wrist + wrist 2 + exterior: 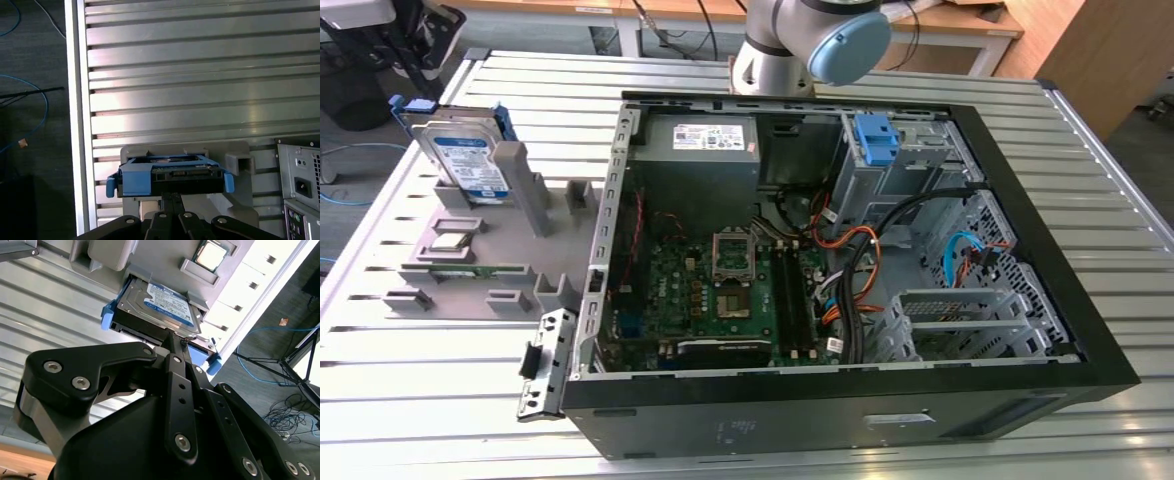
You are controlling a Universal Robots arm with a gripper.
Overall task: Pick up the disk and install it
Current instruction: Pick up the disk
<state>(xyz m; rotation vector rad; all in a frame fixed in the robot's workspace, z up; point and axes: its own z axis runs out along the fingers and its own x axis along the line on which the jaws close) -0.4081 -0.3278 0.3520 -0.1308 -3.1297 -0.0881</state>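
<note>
The disk (464,152) is a silver hard drive with a white-and-blue label, clipped in a blue bracket. It stands on edge in a grey holder (500,245) at the exterior view's left, beside the open computer case (854,390). In both wrist views the black gripper (175,340) (172,196) points toward the disk (160,307) (172,175). Its fingers are shut together with nothing between them, and they stay short of the disk's edge. The arm's blue-capped joint (834,40) sits behind the case.
The grey holder also carries a square chip (450,241) (211,255) and several empty slots. Inside the case are a grey power-supply box (707,140), a lone blue bracket (874,140), the motherboard (720,290) and cables. The slatted metal table (414,400) ends near the holder, with floor cables beyond.
</note>
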